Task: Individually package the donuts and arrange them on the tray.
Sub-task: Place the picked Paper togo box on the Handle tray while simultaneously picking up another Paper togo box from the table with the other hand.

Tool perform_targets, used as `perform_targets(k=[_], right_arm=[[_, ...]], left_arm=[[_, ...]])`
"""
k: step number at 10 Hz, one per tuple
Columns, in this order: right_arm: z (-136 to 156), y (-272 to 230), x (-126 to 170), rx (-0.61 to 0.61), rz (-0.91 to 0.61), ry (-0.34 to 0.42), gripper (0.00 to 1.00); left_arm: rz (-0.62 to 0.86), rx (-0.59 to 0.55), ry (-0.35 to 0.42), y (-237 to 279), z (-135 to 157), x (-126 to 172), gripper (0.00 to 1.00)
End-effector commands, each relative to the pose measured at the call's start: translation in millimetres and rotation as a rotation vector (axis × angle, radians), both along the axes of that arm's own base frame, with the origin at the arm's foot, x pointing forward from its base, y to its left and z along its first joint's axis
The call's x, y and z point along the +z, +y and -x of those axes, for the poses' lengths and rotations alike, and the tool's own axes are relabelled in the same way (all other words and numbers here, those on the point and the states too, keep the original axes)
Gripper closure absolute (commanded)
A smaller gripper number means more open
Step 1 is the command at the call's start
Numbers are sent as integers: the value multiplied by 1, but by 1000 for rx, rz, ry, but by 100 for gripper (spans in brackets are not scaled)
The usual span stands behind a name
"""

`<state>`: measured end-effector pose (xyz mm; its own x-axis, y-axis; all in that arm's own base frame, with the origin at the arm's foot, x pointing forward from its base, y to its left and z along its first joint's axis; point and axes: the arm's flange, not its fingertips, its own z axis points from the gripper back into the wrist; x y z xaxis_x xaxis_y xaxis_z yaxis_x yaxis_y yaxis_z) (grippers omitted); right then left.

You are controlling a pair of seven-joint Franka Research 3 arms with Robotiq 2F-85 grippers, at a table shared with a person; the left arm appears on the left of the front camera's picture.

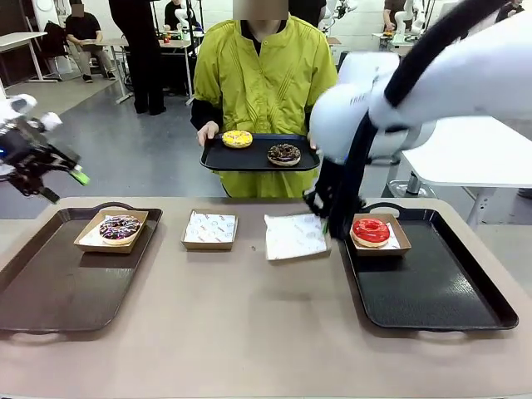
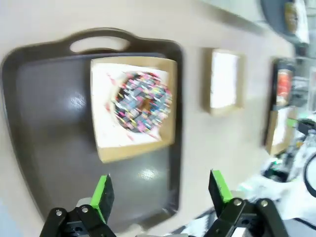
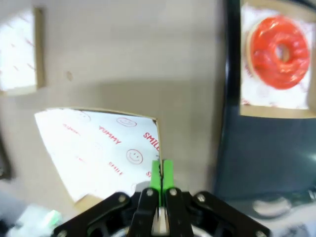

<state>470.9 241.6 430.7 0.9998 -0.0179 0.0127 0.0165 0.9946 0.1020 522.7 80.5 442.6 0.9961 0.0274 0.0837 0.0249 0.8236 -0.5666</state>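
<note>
1. Donuts, front view: a chocolate ring with purple-white sprinkles (image 1: pixel 120 228) lies in a shallow brown cardboard box (image 1: pixel 90 239) on the dark tray (image 1: pixel 50 291) at my left. A glossy red-iced ring (image 1: pixel 371 231) lies boxed on the black tray (image 1: pixel 432 291) at my right. A yellow-iced ring (image 1: pixel 237 139) and a dark chocolate-iced ring (image 1: pixel 284 154) lie bare on a serving tray (image 1: pixel 249 160) held by the person (image 1: pixel 264 75) opposite. My left pincer (image 1: pixel 66 184) hangs above the table's left edge. My right pincer (image 1: pixel 324 218) is raised, holding up a white paper-lined cardboard box (image 1: pixel 295 237) between the trays.
2. Left wrist view: my left pincer (image 2: pixel 162 192) is spread wide, nothing between its pads. Beyond it the sprinkled ring (image 2: pixel 142 102) is blurred but large, its sprinkles many-coloured.
3. Right wrist view: my right pincer (image 3: pixel 161 175) is pressed together on the lined box's (image 3: pixel 98 148) edge. Its red print, "YUMMY" and smileys, is legible, though too small from the front. The red ring (image 3: pixel 279 52) shines well apart.
</note>
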Motion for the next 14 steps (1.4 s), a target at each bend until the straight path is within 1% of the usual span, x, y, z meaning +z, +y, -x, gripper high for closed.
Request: perform_targets(k=[1,3,4,5,6,7,8,10,11,12,14], right_arm=[[-29,-5,28,11,-14,37,100],[-62,-7,50,14,10,45,100],[-80,-10,57,16,6,57,100],[-99,-14,60,-2,-2,59,100],[-111,-17,60,-13,-8,58,100],[-119,-20,59,-22,-18,61,100],[-123,-21,57,-25,-18,64,100],[-126,-24,54,-33,-21,60,100],[-126,-29,48,-24,-19,58,100],[-124,-25,52,-44,-28,51,100],[-124,-25,52,-44,-28,51,100]], left_arm=[[212,-41,-73,31,64,15,0],[383,-79,-177,49,111,28,0],[446,-81,-227,54,131,32,0],[511,-67,-259,67,148,32,0],[567,-41,-261,79,159,27,0],[611,-4,-238,89,167,23,0],[647,35,-194,95,171,21,0],[656,100,-152,96,170,24,0],[615,17,-194,97,177,18,0],[615,17,-194,97,177,18,0],[615,17,-194,97,177,18,0]])
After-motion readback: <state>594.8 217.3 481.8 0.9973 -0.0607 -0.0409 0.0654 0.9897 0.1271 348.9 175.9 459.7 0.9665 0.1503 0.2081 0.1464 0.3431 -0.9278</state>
